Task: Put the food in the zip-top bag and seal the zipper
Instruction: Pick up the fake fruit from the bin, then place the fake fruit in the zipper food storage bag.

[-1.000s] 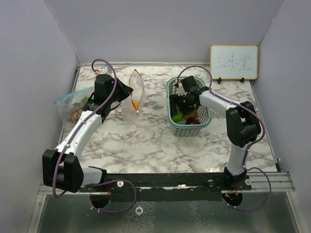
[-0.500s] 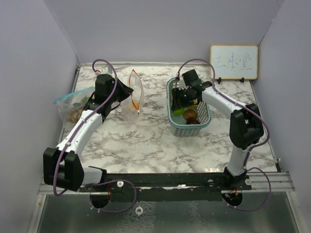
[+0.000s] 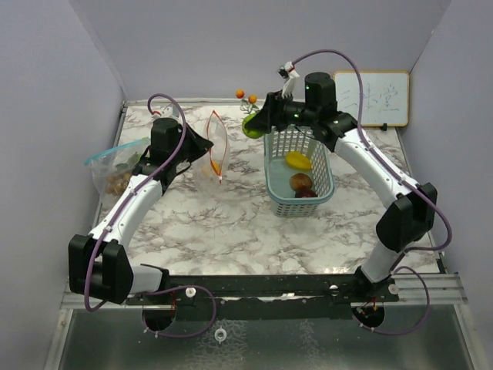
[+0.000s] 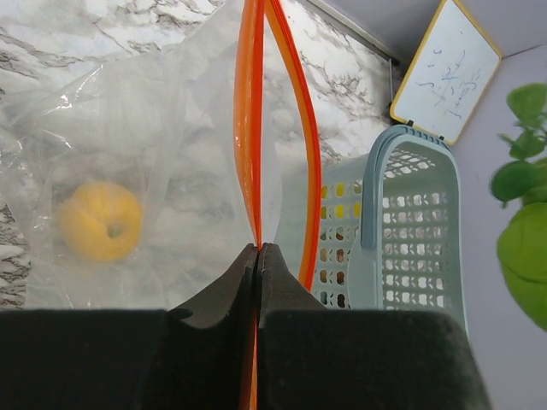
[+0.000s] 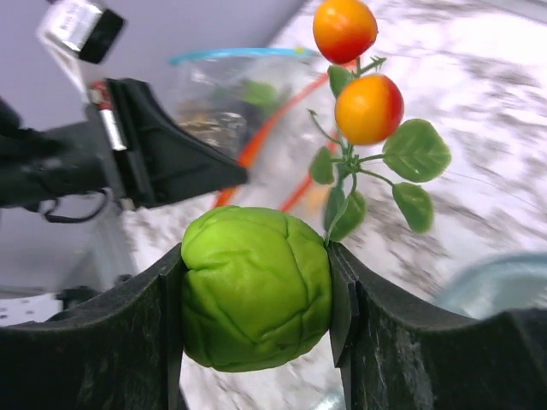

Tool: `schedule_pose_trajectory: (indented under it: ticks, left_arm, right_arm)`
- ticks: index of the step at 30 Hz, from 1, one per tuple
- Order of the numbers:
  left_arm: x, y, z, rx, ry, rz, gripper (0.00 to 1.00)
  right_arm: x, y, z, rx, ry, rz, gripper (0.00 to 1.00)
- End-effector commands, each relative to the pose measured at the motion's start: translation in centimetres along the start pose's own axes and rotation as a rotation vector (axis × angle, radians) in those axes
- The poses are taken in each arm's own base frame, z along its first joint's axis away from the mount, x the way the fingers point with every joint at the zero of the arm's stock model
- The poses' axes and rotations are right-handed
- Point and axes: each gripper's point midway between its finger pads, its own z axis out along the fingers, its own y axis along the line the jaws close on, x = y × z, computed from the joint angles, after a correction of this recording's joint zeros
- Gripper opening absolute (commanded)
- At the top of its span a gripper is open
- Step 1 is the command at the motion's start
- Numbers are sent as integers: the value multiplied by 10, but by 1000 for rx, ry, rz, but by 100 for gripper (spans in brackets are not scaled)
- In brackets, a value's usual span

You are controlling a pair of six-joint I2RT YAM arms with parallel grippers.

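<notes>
Our right fingers [image 5: 369, 342] pinch the green fruit [image 5: 255, 299] across its middle, in the air above the basket's [image 3: 300, 202] far corner. It looks light, slightly yielding and easy to hold by its round body. Its sprig [image 5: 369, 108] of orange berries and leaves juts past the fingertips and could snag. Our left fingers [image 4: 214, 316] are pressed together on the orange zipper [image 4: 248, 128], holding the zip-top bag [image 4: 128, 145] upright with a narrow mouth. A yellow fruit [image 4: 100, 220] lies inside. Below the right fingers, a yellow piece [image 3: 299, 160] and a red-brown piece [image 3: 302, 183] wait in the basket.

Gap btw bag [image 3: 218, 142] & basket [image 3: 296, 206] open; bag mouth narrow
</notes>
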Motion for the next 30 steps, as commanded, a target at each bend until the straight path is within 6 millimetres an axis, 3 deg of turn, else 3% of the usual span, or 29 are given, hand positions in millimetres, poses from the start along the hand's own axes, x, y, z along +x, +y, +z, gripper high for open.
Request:
schedule_pose_trajectory:
  ticks: [1, 7, 10, 14, 17, 21, 27, 30]
  left_arm:
    - [-5, -16, -11, 73, -16, 6, 0]
    - [0, -15, -18, 80, -13, -1, 0]
    - [3, -14, -21, 80, -10, -4, 0]
    - [2, -13, -23, 78, -18, 0, 0]
    - [1, -16, -23, 91, -21, -5, 0]
    - [-6, -24, -25, 111, -31, 5, 0]
    - [-14, -32, -29, 120, -47, 21, 0]
    - [-18, -33, -33, 110, -57, 34, 0]
  right_arm:
    - [-1, 57, 44, -386, -69, 112, 29]
    - [3, 81, 85, -543, -93, 236, 27]
    - [17, 74, 105, -492, -72, 283, 26]
    - [43, 65, 116, -395, -33, 287, 26]
    - [71, 47, 132, -194, 31, 175, 26]
    - [104, 17, 138, 17, 125, 88, 26]
    - [143, -25, 129, 221, 232, 15, 26]
    - [149, -37, 123, 279, 250, -9, 25]
